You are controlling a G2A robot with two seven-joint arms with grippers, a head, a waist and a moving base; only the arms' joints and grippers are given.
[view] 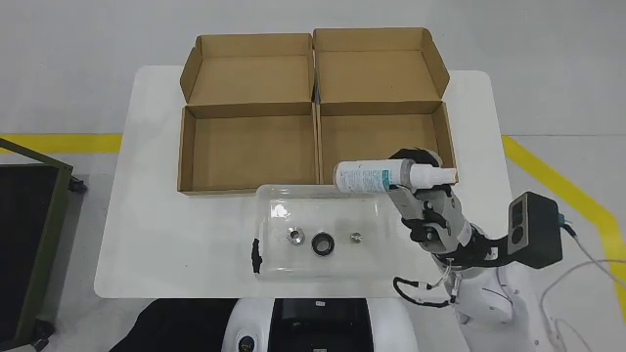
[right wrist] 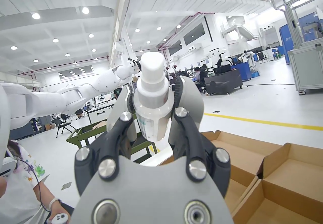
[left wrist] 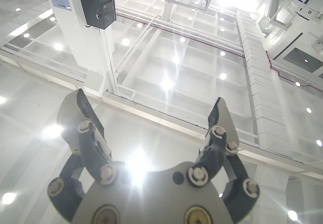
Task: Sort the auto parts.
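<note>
My right gripper (view: 415,172) is shut on a white spray bottle (view: 370,175) near its neck, holding it level above the back right corner of the clear tray (view: 262,227). In the right wrist view the bottle (right wrist: 151,108) sits between the fingers (right wrist: 180,88), cap pointing toward the camera. Three small parts lie in the tray: a metal nut (view: 294,237), a black ring (view: 324,245) and a small metal piece (view: 356,237). My left gripper (left wrist: 149,97) is open, holds nothing, and points up at the ceiling.
Two open cardboard boxes stand side by side behind the tray, the left box (view: 245,152) and the right box (view: 367,142), their lids folded back. A black scrap (view: 256,254) sits at the tray's left edge. A green cart (view: 34,235) stands left of the white table (view: 156,215).
</note>
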